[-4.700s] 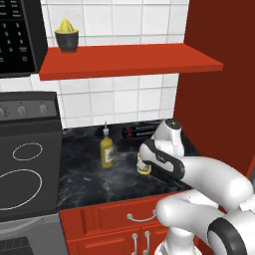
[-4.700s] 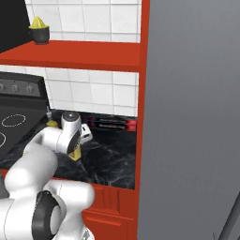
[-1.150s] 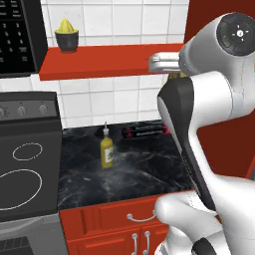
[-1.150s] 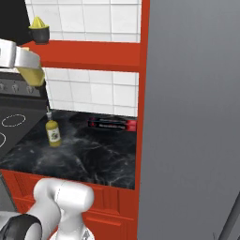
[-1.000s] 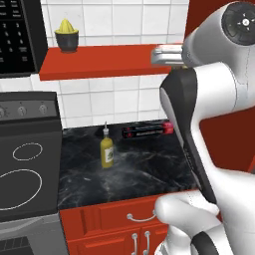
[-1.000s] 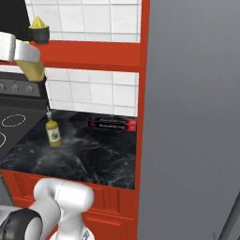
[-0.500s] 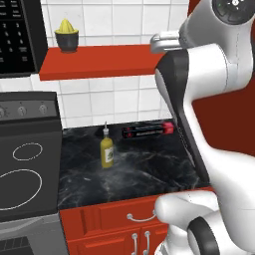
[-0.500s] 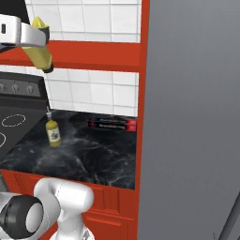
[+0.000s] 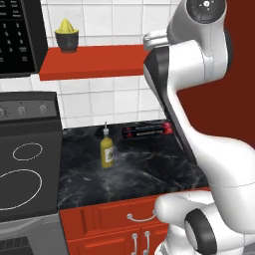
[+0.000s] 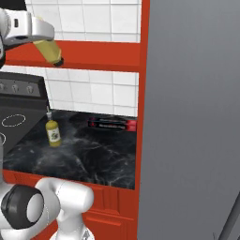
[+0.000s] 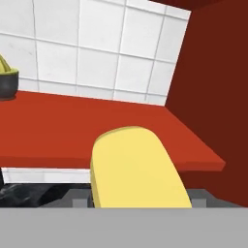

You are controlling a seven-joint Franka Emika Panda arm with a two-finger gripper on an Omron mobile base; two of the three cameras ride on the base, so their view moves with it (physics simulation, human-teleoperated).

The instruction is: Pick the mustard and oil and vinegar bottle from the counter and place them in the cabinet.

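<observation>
— Yellow plastic against red board: what is the arm carrying up there?

— The mustard (image 10: 48, 50), clamped in the gripper (image 10: 41, 46) of the raised arm. In the right base view the squat bottle hangs tilted, its long axis slanting down and away from the white hand, just in front of the front edge of the cabinet (image 9: 94, 67).

— And which way does the shelf lie from the bottle?

— Ahead and a little below. In the hand view the mustard (image 11: 137, 169) sits close under the camera, and the cabinet (image 11: 72, 131) spreads beyond it, with bare board running to its right end by the dark red side wall. The bottle looks level with or slightly above the board, short of the edge, so the judgement is that the coming move is forward over the edge and then down, with the bottle righted so its base meets the board.

— Anything to avoid on the shelf?

— The juicer (image 9: 66, 36) stands near the left end, well apart from the bottle's line.

— And the other bottle?

— The oil and vinegar bottle (image 9: 106, 149) stands upright on the counter (image 9: 149, 169), toward its left edge beside the stovetop (image 9: 25, 169), not yet picked.
</observation>
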